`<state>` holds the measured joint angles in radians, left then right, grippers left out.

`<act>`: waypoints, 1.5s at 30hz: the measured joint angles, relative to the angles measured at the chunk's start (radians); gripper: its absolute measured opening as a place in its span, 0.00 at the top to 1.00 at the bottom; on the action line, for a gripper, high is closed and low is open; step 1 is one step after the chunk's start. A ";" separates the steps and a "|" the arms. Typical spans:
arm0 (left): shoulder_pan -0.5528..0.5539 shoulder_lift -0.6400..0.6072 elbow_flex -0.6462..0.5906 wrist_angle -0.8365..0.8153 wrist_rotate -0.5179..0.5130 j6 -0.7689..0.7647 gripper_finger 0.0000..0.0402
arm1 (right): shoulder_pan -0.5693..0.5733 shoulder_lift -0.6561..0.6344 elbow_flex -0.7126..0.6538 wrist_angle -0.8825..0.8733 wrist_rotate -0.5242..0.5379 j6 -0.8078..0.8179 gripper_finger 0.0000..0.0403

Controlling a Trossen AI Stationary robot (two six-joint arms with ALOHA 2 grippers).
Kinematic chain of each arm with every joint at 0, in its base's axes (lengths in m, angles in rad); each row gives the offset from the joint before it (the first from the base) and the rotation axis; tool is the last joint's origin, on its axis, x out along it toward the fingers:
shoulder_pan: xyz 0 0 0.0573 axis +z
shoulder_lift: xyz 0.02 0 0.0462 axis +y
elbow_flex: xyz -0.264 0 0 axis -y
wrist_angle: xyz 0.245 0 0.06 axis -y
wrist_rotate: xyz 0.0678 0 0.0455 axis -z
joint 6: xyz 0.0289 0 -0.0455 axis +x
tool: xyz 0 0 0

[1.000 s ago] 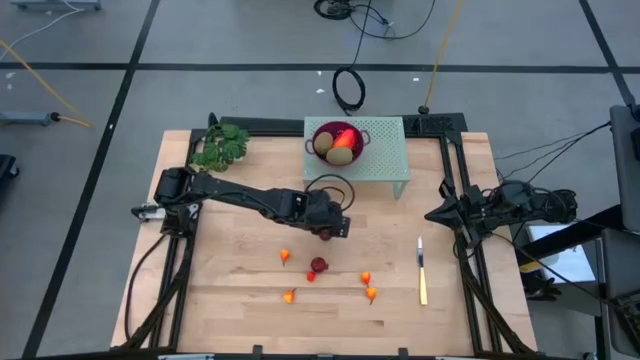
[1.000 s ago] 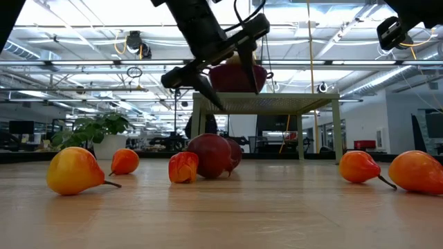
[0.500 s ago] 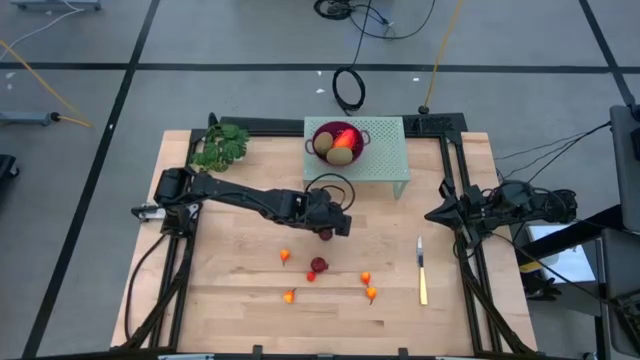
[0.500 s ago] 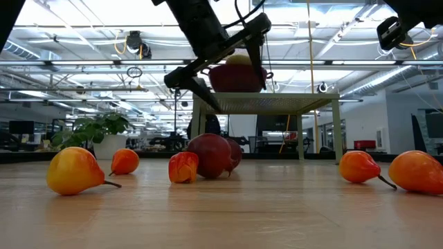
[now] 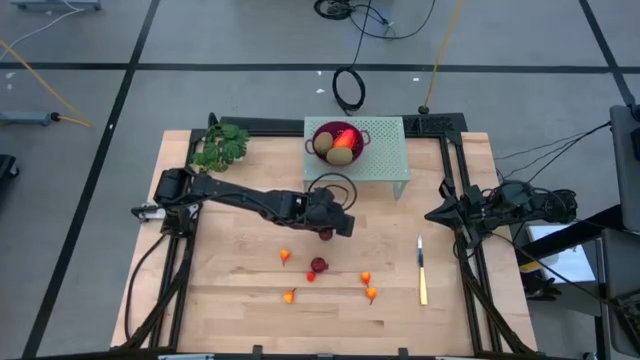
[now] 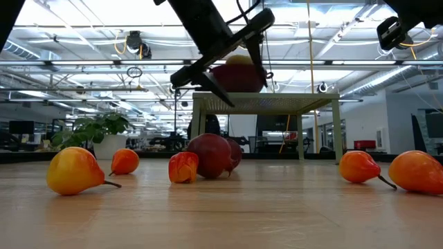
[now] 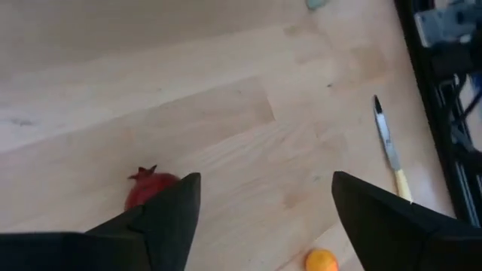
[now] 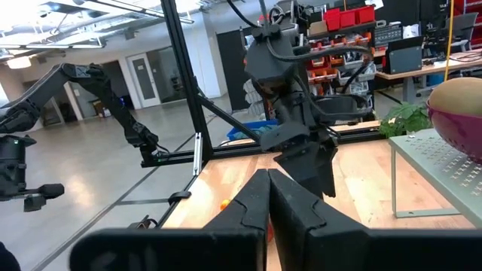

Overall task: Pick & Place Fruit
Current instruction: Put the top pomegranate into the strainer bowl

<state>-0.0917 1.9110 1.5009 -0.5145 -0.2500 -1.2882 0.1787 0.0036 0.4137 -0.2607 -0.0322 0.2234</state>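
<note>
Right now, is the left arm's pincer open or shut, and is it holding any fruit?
Open and empty. In the left wrist view the left pincer has its fingers spread wide over bare wood, with a dark red fruit lying beside one finger.

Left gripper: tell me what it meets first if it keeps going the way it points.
Probably bare tabletop. The left gripper points down at the wood, fingers apart with nothing between them. A dark red fruit lies just beside one finger and might be brushed; depth is unclear.

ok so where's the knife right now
In the high view the knife lies flat on the table's right side, right of the scattered fruit, in front of the parked right arm and below the green stand.
</note>
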 joint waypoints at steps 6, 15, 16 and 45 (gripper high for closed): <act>-0.003 0.000 0.000 -0.115 0.018 -0.134 0.29 | 0.000 0.000 0.000 0.000 0.000 0.000 0.99; -0.011 0.001 0.000 -0.177 0.053 -0.250 0.29 | 0.000 0.000 0.000 0.000 0.000 -0.005 0.99; -0.011 0.001 0.000 -0.177 0.060 -0.262 0.29 | 0.000 0.000 0.000 0.000 0.000 -0.005 0.99; 0.047 0.148 0.000 -0.149 0.198 -0.231 0.29 | 0.000 0.000 0.000 -0.006 0.000 -0.004 0.99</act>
<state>-0.0444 2.0588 1.5013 -0.6634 -0.0517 -1.5188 0.1784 0.0040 0.4137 -0.2665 -0.0319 0.2196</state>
